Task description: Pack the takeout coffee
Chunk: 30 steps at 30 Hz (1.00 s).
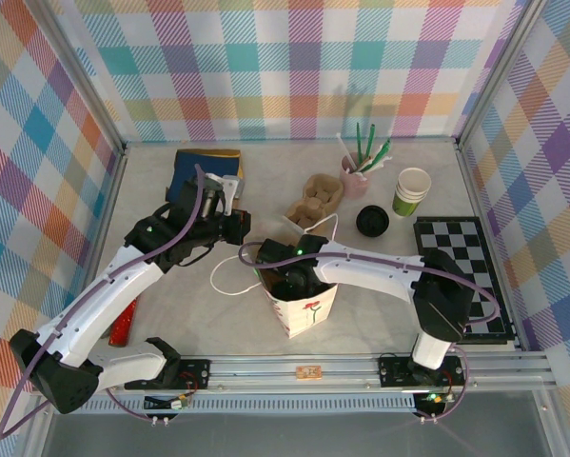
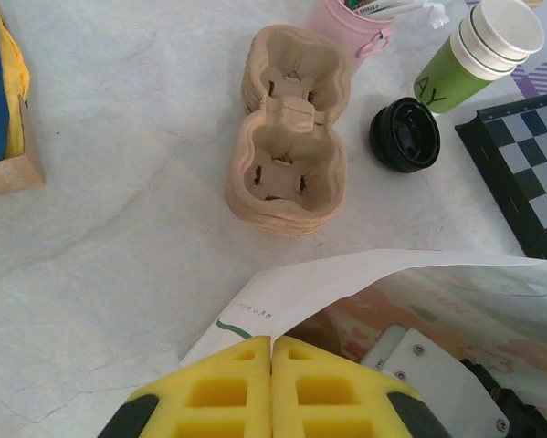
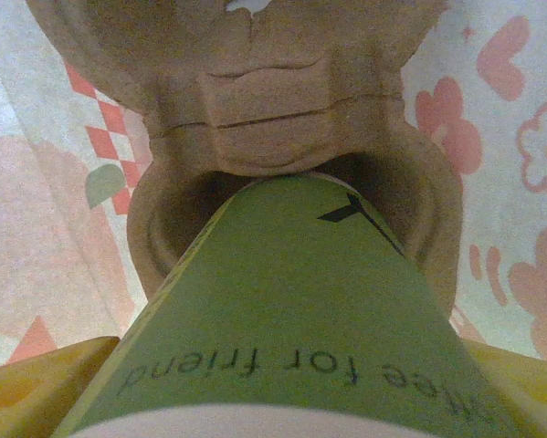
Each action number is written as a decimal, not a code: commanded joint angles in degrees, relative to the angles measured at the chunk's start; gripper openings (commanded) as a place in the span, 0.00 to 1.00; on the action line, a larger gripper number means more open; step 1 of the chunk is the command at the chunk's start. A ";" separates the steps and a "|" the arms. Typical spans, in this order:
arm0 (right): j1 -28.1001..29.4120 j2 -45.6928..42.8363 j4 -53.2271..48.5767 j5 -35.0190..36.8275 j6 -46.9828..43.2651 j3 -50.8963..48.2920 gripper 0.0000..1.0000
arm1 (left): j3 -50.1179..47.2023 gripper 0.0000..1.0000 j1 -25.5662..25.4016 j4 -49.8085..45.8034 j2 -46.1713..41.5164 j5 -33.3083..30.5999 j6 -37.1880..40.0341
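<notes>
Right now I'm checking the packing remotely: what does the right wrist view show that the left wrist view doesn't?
Right wrist: the green cup, gripped by the right end effector, its base in a cardboard carrier inside the paper bag. Left wrist: the shut left end effector, a carrier stack, black lid, stacked lidless cups, pink pot and checkerboard on the table. Both: the flower-printed paper bag.

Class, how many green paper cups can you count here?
About 4: a stack of about three lidless cups by the checkerboard; another cup in the right pincer, at the carrier inside the bag.
</notes>
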 commanded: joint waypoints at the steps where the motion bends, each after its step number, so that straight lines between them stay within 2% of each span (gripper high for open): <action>1: 0.04 1.17 0.01 -0.64 -0.75 -0.97 0.28 | 0.16 0.07 -0.17 1.21 -1.39 -0.12 -0.59; 30: -1.10 3.80 5.05 -0.28 -0.17 -6.41 0.28 | -0.24 0.07 -0.19 1.34 -2.38 -0.57 -0.59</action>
